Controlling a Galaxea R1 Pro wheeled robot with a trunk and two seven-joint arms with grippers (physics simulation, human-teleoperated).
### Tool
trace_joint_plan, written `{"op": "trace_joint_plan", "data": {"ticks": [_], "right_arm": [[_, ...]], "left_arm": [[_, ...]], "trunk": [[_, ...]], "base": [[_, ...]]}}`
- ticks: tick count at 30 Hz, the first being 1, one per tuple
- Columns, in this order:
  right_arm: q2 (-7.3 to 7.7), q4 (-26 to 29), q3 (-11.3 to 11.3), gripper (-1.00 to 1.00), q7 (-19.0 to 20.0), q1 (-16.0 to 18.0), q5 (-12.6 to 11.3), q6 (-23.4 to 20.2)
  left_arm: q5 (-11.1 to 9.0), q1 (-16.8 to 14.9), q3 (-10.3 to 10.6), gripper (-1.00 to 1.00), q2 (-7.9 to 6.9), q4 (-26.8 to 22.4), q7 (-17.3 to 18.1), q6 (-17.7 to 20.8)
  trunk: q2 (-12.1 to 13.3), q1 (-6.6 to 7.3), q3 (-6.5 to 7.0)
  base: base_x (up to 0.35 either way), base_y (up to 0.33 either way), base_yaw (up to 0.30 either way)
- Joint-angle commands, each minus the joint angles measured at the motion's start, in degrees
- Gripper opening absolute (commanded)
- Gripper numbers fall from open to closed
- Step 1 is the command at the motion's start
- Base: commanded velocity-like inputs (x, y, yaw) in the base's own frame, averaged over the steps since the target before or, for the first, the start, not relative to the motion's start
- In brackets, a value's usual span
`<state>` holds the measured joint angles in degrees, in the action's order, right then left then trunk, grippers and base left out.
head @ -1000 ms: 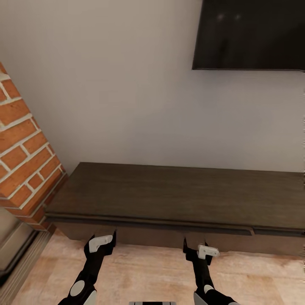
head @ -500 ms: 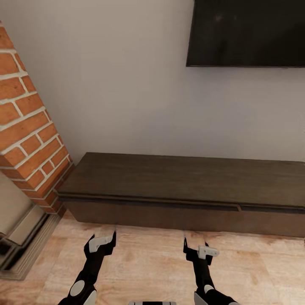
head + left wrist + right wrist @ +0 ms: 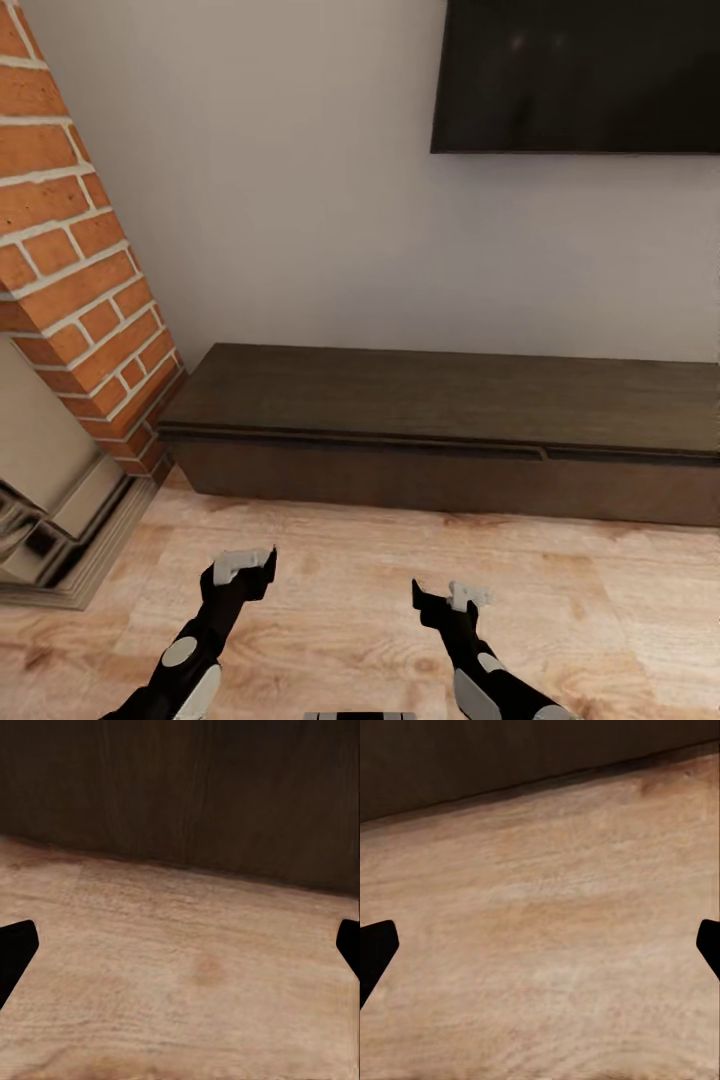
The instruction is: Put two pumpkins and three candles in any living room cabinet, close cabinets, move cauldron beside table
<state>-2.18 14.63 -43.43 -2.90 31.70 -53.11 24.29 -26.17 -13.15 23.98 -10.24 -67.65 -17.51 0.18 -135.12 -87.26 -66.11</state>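
Where the head view looks down, cabinet (image 3: 440,400): a long, low dark-brown unit against the pale wall, beyond both grippers and apart from them.
Left gripper (image 3: 243,572): over the wooden floor (image 3: 340,570), short of the cabinet front; fingers spread, nothing between them. In the left wrist view only the two dark fingertips (image 3: 15,949) enter at the picture's edges, with bare floor and the cabinet's dark front (image 3: 195,787) ahead.
Right gripper (image 3: 447,598): likewise over the floor, fingers released and empty; the right wrist view gives the same wide gap over floor boards, with a dark strip of the cabinet (image 3: 510,750) beyond.
Cabinet contents: fronts appear pushed in, so the inside is hidden; a thin seam runs under the top, with a small step toward the right.
Brick chimney (image 3: 70,260): at the cabinet's left end; its metallic base (image 3: 60,520) is cut off by the picture edge.
Dark screen (image 3: 580,75): on the wall above the cabinet, cut off at the top and right.
Cabinet's right end: runs out of the picture.
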Motion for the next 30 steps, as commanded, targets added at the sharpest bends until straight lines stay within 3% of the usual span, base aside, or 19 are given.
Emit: {"op": "trace_joint_plan", "data": {"ticks": [1, 3, 6, 8, 10, 15, 25, 30], "right_arm": [[0.04, 1.4, 0.3, 1.0, 1.7, 0.1, -0.9, -1.9], [0.11, 3.1, 1.6, 1.0, 5.0, 0.0, -1.4, -5.8], [0.14, 4.0, 3.2, 1.0, 8.3, 0.0, -1.6, -9.4], [0.2, 4.2, 3.6, 1.0, 9.2, 0.0, -1.7, -10.4], [0.26, 4.2, 3.8, 1.0, 9.6, 0.0, -1.7, -10.8], [0.56, 4.1, 3.8, 1.0, 10.5, 0.0, -1.7, -10.9], [0.6, 4.0, 3.8, 1.0, 12.5, 0.0, -1.7, -10.4], [0.6, 4.0, 3.8, 1.0, 12.5, 0.1, -1.7, -10.6]], "left_arm": [[-0.7, 0.0, -0.7, 1.0, -0.13, -1.2, -0.5, 3.6], [-2.4, 0.0, -3.7, 1.0, -0.16, -2.6, -0.3, 11.0], [-7.2, 0.0, -8.3, 1.0, -0.15, -3.7, -0.1, 23.1], [-10.1, 0.0, -10.9, 1.0, -0.15, -4.1, 0.0, 29.0], [-11.6, 0.0, -13.4, 1.0, -0.05, -4.3, 0.0, 31.5], [-12.7, 0.0, -16.1, 1.0, 0.38, -3.3, 0.1, 32.9], [-12.6, -0.2, -17.6, 1.0, 0.71, 5.1, -0.1, 32.8], [-12.7, -0.3, -17.6, 1.0, 0.74, 7.8, 0.0, 30.7]], "trunk": [[0.0, 0.02, -0.05], [0.0, 0.02, -0.05], [0.0, 0.02, -0.05], [0.0, 0.02, -0.05], [0.0, 0.02, -0.05], [1.2, 0.68, 0.49], [5.2, 2.87, 2.29], [7.2, 3.97, 3.19]], "base": [[-0.047, 0.0, 0.0], [-0.025, 0.0, 0.0], [-0.008, 0.0, 0.0], [-0.003, 0.0, 0.0], [-0.001, 0.0, 0.0], [0.0, 0.0, 0.0], [0.0, 0.0, 0.0], [0.0, 0.0, 0.0]]}}
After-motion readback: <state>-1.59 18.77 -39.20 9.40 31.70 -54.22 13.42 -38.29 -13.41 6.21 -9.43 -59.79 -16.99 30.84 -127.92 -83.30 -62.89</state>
